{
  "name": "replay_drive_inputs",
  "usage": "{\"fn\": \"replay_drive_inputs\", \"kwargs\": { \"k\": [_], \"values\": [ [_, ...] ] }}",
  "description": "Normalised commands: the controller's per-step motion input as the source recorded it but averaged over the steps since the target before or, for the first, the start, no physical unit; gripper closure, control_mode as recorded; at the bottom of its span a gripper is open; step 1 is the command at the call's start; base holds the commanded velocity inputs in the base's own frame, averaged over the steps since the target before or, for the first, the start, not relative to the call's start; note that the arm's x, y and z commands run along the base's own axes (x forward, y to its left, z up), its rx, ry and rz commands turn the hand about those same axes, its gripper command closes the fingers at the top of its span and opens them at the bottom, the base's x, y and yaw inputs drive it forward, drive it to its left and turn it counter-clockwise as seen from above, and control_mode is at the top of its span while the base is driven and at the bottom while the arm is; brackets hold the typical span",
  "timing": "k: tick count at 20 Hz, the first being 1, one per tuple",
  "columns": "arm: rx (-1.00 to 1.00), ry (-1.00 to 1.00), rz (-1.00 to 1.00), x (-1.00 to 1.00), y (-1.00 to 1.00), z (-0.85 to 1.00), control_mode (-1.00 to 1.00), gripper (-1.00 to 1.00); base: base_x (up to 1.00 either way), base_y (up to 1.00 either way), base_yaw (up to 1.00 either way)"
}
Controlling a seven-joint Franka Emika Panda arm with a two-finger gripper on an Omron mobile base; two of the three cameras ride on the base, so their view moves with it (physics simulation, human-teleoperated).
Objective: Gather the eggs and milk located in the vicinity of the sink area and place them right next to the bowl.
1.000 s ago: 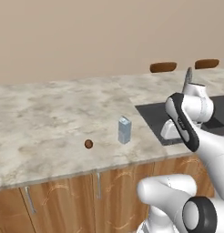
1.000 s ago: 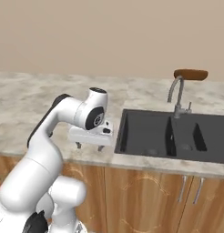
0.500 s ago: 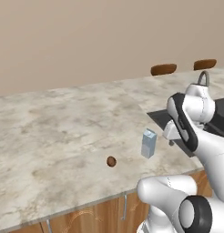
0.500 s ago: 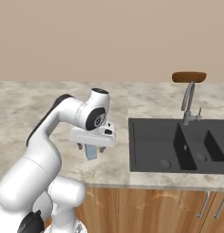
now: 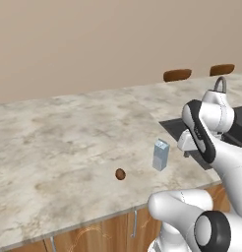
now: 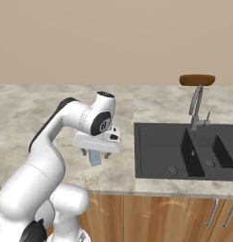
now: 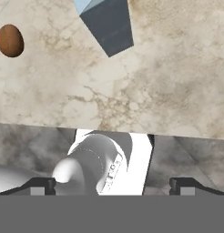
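Beige plain wall behind; marbled cream-grey stone tabletop [image 5: 64,142] over wood cabinet fronts. Dark grey rectangular sink [image 6: 184,151] w/ curved metal faucet [image 6: 196,106] set in it. Pale blue gabled milk carton [image 5: 160,155] stands upright just left of sink; small brown egg [image 5: 120,173] near carton, further from sink. Pincer [image 6: 94,154] hangs short of carton, on robot's side, fingers wide apart, holding nothing.
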Motion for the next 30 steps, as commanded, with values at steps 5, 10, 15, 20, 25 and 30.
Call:
{"fn": "replay_drive_inputs", "kwargs": {
  "k": [5, 10, 15, 20, 25, 30],
  "values": [
    [-0.04, 0.00, 0.01, 0.00, 0.13, 0.00, -1.00, -1.00, 0.00, 0.00, 0.00],
    [-0.20, 0.09, 0.08, 0.31, 0.41, 0.45, -1.00, -1.00, 0.00, 0.00, 0.00],
    [-0.09, 0.08, -0.02, 0.81, 0.09, 0.13, -1.00, -1.00, 0.00, 0.00, 0.00],
    [0.00, 0.00, -0.07, 0.96, 0.00, 0.00, -1.00, -1.00, 0.00, 0.00, 0.00],
    [0.03, 0.00, -0.05, 0.46, 0.00, -0.03, -1.00, -1.00, 0.00, 0.00, 0.00],
    [0.08, 0.00, -0.03, 0.17, 0.02, -0.30, -1.00, -1.00, 0.00, 0.00, 0.00]
  ]
}}
